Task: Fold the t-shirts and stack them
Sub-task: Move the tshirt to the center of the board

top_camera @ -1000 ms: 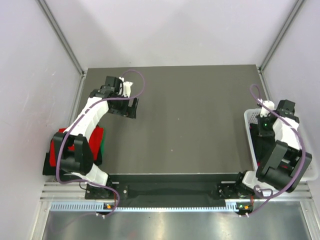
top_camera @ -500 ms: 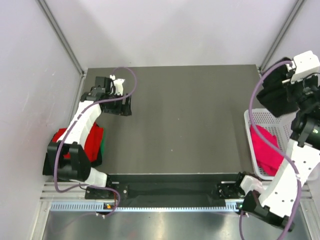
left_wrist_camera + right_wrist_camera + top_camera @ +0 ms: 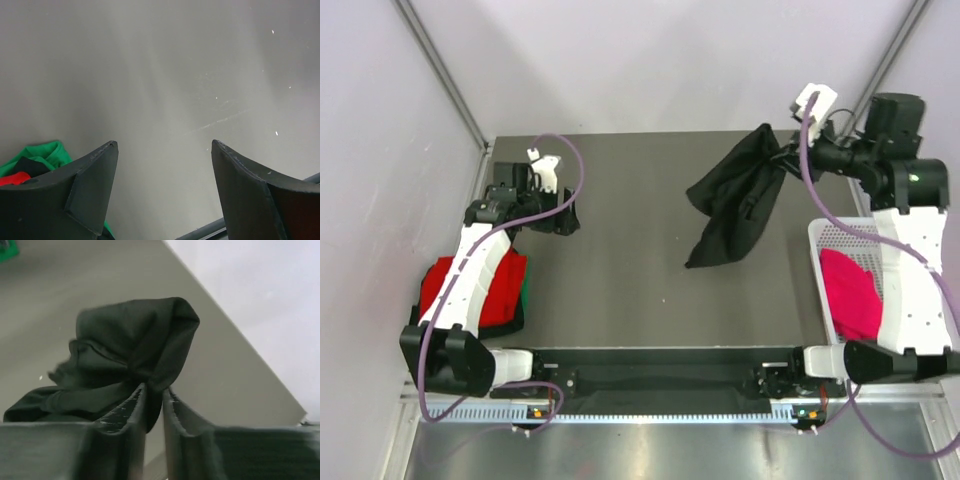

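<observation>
Above the table's right rear, the black t-shirt hangs bunched from the right gripper, its fingers pinching a fold. A magenta-pink t-shirt lies in the white basket. At the left edge, the red t-shirt and the green t-shirt are stacked, and the left gripper hovers behind them, fingers spread wide.

Free: table centre. Obstacles: black t-shirt hanging upper right; mesh basket right edge; shirt stack left edge.
</observation>
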`<state>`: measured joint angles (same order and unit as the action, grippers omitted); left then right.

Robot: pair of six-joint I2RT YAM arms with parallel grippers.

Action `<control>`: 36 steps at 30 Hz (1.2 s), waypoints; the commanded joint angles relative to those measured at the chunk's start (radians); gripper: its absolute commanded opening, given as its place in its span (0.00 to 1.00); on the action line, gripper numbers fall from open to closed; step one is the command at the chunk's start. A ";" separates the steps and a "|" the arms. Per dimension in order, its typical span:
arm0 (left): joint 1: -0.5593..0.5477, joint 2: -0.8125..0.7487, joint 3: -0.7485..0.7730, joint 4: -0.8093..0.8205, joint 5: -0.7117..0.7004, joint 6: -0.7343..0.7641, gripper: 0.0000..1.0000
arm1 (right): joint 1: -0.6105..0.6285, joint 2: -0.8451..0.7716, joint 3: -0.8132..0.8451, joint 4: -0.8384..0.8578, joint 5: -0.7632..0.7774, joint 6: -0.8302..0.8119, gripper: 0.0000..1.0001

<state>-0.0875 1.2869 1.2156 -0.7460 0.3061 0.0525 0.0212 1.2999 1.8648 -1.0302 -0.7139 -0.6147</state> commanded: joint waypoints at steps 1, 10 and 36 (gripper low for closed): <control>0.006 -0.043 -0.022 0.051 0.010 0.010 0.80 | 0.040 0.042 -0.053 -0.016 -0.039 -0.071 0.21; 0.012 -0.055 -0.021 0.036 0.005 0.018 0.78 | 0.124 0.092 -0.323 0.157 0.090 -0.040 0.44; 0.048 -0.093 -0.125 0.063 0.073 0.046 0.72 | 0.668 0.404 -0.498 0.261 0.473 -0.131 0.46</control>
<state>-0.0483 1.2263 1.0962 -0.7246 0.3534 0.0853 0.6567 1.6421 1.2911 -0.7437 -0.2497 -0.7128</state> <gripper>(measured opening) 0.721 0.449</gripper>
